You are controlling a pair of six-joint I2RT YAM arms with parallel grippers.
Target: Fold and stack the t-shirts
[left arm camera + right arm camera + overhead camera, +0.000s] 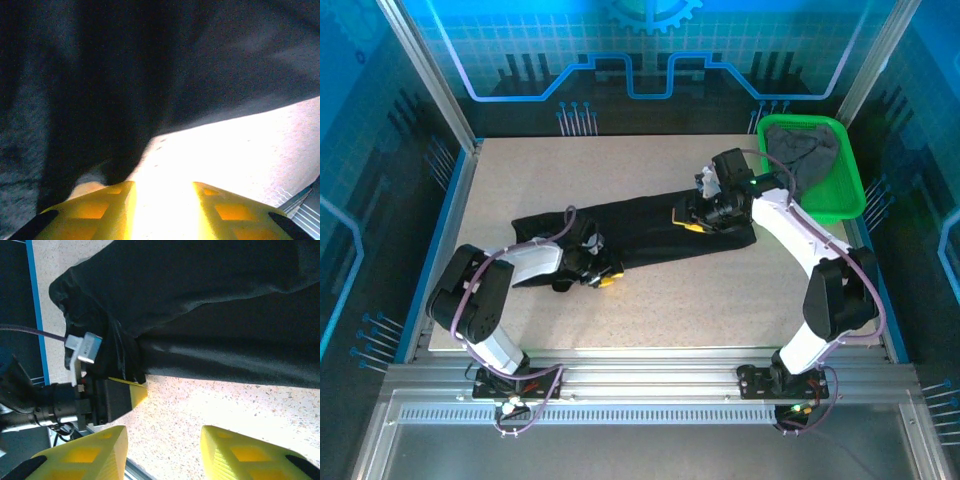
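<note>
The black t-shirt point(640, 230) lies stretched in a long crumpled band across the middle of the table. My left gripper point(607, 278) is low at its near edge, left of centre. It is open in the left wrist view point(162, 190), with bare tabletop between the yellow fingers point(105, 210) and black cloth point(150, 65) just ahead. My right gripper point(688, 223) hovers over the shirt's right part. It is open point(162, 435) and holds nothing, with black cloth point(210, 300) beyond it. The dark grey t-shirt point(805, 150) lies bunched in the basket.
The green mesh basket point(850, 190) stands at the back right corner. Speckled tabletop point(520, 180) is bare at the back left and along the front. The left arm's gripper body point(117, 397) and cable sit close in front of the right fingers. A blue table edge point(35, 315) runs along the left.
</note>
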